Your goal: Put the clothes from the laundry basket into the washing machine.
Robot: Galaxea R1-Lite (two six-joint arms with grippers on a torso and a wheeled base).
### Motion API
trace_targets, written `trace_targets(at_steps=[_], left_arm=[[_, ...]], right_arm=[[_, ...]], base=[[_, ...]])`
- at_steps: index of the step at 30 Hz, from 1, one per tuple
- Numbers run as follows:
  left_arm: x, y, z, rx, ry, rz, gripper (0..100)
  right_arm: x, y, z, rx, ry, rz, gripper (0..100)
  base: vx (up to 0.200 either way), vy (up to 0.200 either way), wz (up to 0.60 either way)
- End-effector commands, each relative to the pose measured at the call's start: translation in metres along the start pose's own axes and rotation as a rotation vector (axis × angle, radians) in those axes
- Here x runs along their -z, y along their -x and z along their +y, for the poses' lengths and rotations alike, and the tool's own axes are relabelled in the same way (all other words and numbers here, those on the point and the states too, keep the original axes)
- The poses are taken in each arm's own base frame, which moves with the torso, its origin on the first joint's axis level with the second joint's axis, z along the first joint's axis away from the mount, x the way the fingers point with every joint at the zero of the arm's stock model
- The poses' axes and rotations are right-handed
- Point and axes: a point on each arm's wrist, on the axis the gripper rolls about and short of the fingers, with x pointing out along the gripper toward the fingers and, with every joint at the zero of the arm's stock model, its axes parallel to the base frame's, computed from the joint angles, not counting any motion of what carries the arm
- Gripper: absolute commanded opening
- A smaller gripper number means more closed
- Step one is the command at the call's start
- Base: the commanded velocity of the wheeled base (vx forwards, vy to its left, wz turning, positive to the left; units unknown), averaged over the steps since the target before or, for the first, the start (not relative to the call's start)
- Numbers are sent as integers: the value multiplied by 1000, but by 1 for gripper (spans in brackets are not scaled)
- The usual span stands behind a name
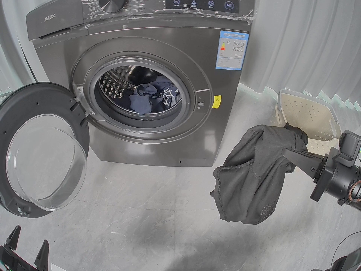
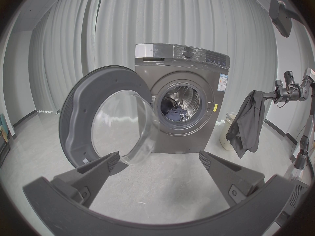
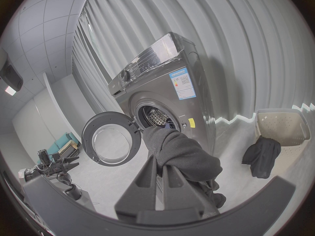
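The right pincer [image 1: 289, 153] gripped a dark garment [image 1: 252, 174], lifted clear of the laundry basket [image 1: 312, 113], presumably for carrying to the open washing machine [image 1: 150, 95]. The left pincer [image 2: 157, 163] hung released.

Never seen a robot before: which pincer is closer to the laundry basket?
Right. The right pincer, shut on a dark garment, is beside the laundry basket; the left pincer, open, is far across the floor, near the open door.
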Motion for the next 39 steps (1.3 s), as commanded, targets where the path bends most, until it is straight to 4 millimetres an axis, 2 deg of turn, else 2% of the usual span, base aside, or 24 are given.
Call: trace_targets(at_steps=[1, 14, 20, 26, 39], left_arm=[[4, 0, 0, 0, 0, -1, 100], [4, 0, 0, 0, 0, -1, 100], [4, 0, 0, -2, 0, -1, 100], [4, 0, 0, -2, -1, -1, 100], [4, 0, 0, -2, -1, -1, 100]], right_arm=[[0, 0, 0, 1, 0, 1, 0], [1, 0, 0, 1, -1, 3, 0], [1, 0, 0, 1, -1, 1, 0], [1, 0, 0, 1, -1, 4, 0], [1, -1, 0, 2, -3, 6, 0]], base=[[0, 0, 0], [0, 0, 0], [200, 0, 0], [0, 0, 0], [0, 200, 0]])
